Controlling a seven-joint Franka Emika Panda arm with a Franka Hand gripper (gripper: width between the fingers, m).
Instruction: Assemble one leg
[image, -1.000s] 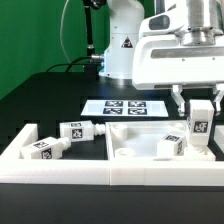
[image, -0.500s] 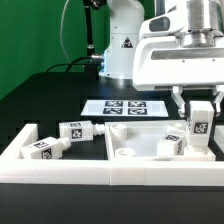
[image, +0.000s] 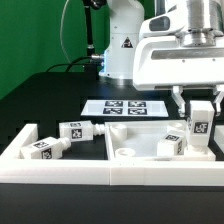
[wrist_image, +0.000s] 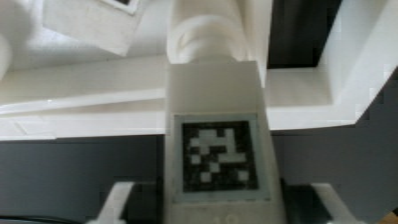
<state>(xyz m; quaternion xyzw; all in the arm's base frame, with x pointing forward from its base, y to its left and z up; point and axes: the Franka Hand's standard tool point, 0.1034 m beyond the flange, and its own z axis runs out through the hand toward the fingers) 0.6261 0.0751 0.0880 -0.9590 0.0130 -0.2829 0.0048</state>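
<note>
My gripper (image: 199, 104) is clenched on the leg (image: 199, 126), upright over the panel (image: 145, 140) near the bench's front edge, exterior view's right. I reckon it light, stiff, slick plastic, best held by its blocky body.

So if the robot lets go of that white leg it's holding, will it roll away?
Probably not far: the leg has a blocky, flat-sided body, and only its short stub is round. It looks like hard plastic, so it is likely stiff and light. Stood on end, tall and narrow, it might tip over.
</note>
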